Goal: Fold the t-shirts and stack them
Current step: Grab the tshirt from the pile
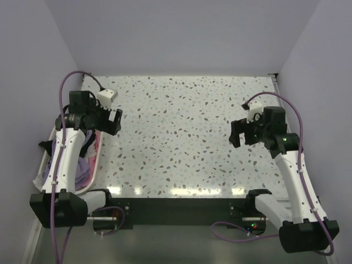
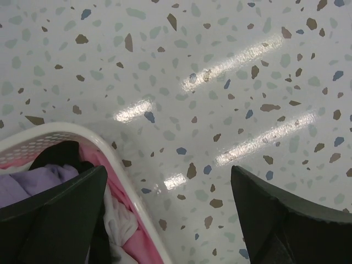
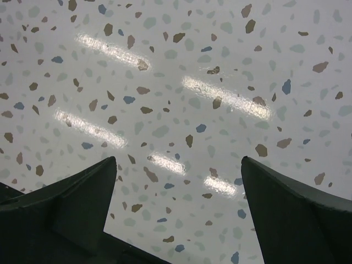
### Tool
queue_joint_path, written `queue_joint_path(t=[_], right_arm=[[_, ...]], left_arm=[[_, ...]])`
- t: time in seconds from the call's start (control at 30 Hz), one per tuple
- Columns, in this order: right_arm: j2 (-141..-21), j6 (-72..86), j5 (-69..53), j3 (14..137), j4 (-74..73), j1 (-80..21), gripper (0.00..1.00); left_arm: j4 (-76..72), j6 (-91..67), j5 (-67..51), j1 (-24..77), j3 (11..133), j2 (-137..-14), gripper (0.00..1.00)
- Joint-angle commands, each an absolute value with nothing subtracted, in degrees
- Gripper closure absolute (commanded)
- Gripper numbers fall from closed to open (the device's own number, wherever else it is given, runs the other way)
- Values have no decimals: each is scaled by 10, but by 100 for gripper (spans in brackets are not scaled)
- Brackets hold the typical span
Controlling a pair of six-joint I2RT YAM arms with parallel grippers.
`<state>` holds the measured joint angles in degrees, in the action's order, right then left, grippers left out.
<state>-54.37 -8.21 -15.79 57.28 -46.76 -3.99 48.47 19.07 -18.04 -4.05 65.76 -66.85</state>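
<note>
Soft crumpled t-shirts (image 2: 38,179) in lilac, pink, black and white lie heaped in white perforated plastic laundry basket (image 2: 82,131) at left edge of speckled terrazzo table (image 1: 187,126). Left gripper (image 2: 168,176) hangs over basket rim, jaws wide open, holding nothing. Right gripper (image 3: 179,162) over table's right side, well apart, jaws wide open, holding nothing.

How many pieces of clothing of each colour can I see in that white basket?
black cloth: 1
lilac cloth: 1
pink cloth: 1
white cloth: 1
Total: 4 pieces showing in the laundry basket; anything buried underneath cannot be seen.
</note>
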Motion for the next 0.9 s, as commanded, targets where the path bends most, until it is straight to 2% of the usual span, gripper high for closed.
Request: queue_joint_path(t=[0.0, 0.23, 0.4, 0.73, 0.87], right_arm=[[-543, -90, -170, 580, -471, -35, 1], [-552, -93, -172, 585, -475, -35, 1], [-554, -97, -178, 584, -479, -35, 1], [-584, -98, -204, 596, -481, -35, 1], [-595, -98, -208, 606, -485, -35, 1]], left_arm=[[496, 192, -170, -37, 718, -674, 0], [597, 226, -94, -63, 821, -700, 0], [667, 299, -110, -208, 838, -704, 0], [669, 442, -98, -399, 745, -698, 0], [644, 462, -106, -423, 715, -712, 0]])
